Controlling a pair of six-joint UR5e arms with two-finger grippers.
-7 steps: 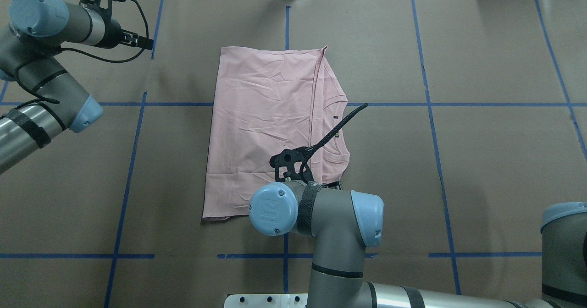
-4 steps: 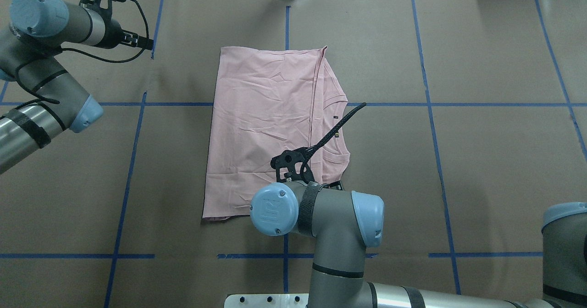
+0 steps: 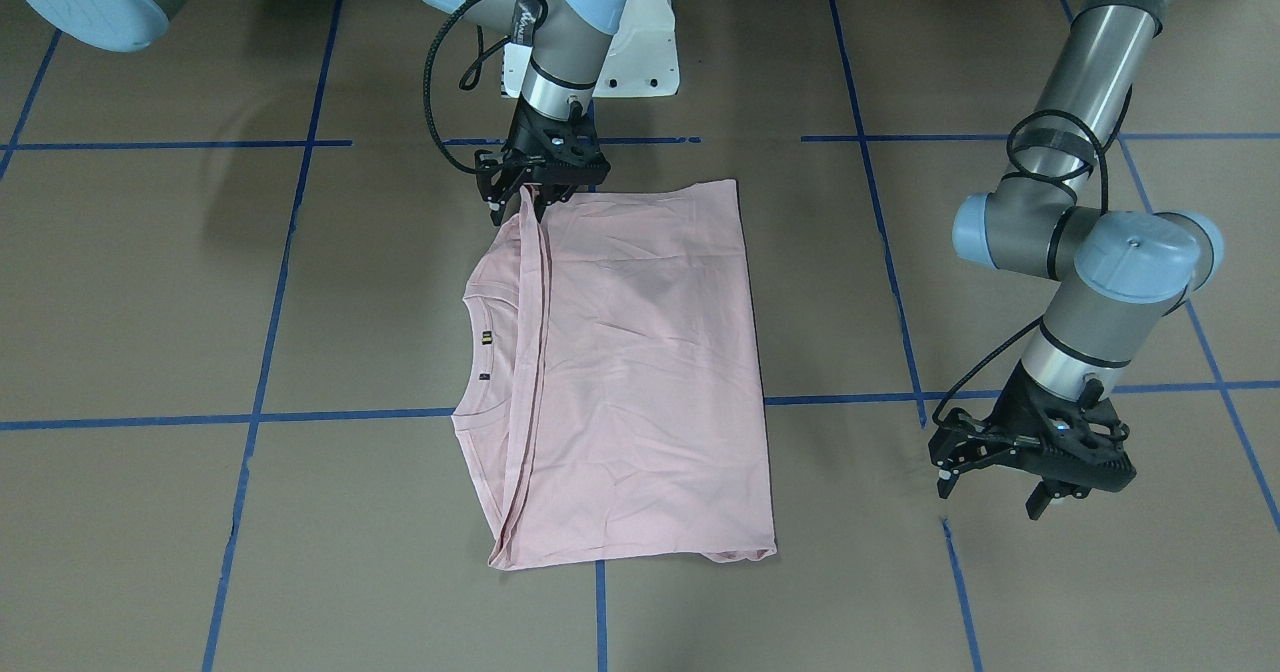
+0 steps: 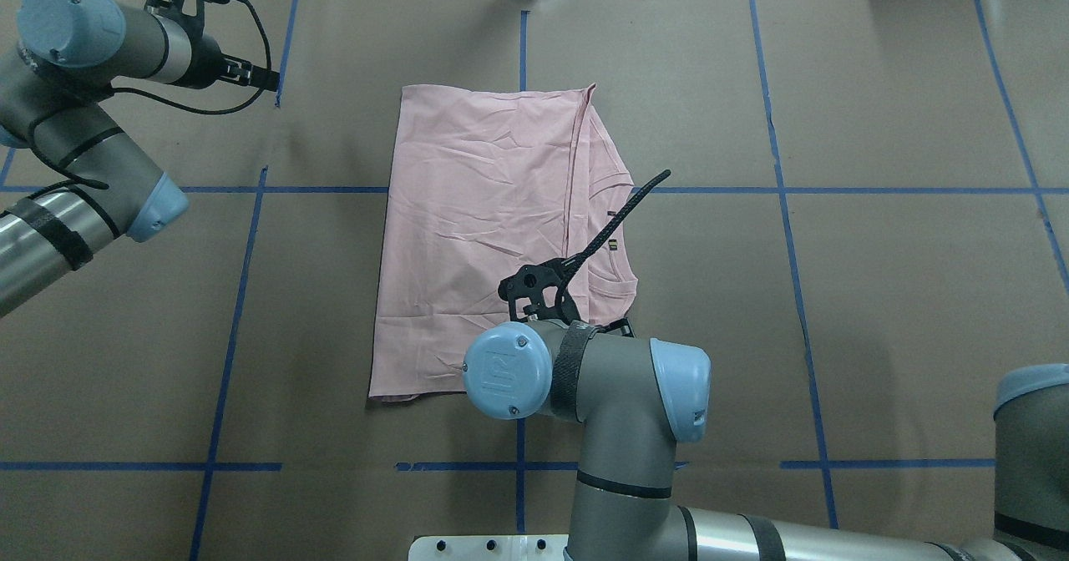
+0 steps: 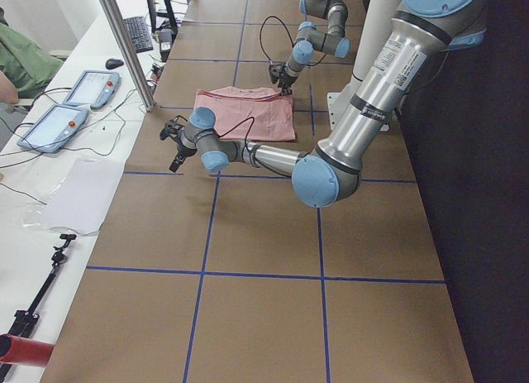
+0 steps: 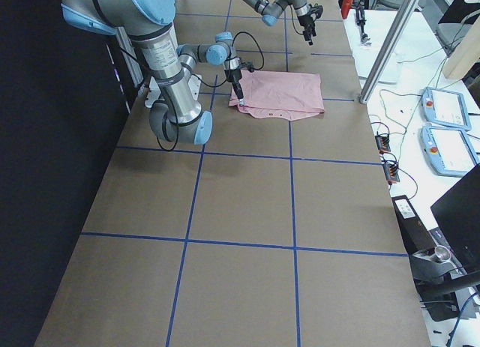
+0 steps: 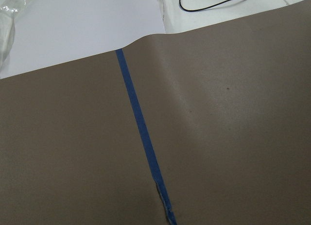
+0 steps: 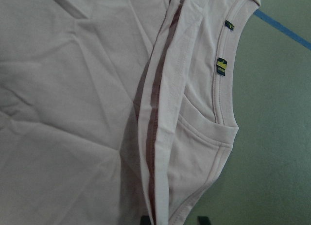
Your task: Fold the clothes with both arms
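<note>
The pale pink T-shirt point(image 3: 640, 372) lies folded lengthwise on the brown table, plain side up, with its collar and neck label point(image 3: 485, 337) showing along one long edge. It also shows in the overhead view point(image 4: 484, 210). My right gripper point(image 3: 517, 214) stands at the shirt's corner nearest the robot base. In the right wrist view its two fingertips point(image 8: 144, 220) are apart, on either side of the folded edge point(image 8: 155, 113). My left gripper point(image 3: 990, 497) is open and empty above bare table, well away from the shirt. The dog print is hidden.
Blue tape lines point(image 4: 242, 235) divide the brown table cover. The white pedestal base point(image 3: 645, 52) stands just behind the right gripper. A white sheet point(image 7: 82, 25) lies past the table edge near the left gripper. Teach pendants point(image 5: 50, 126) lie beyond the far edge.
My right arm's wrist has shifted slightly to the right and forward over the shirt's near corner. The shirt and the left arm have not moved.
</note>
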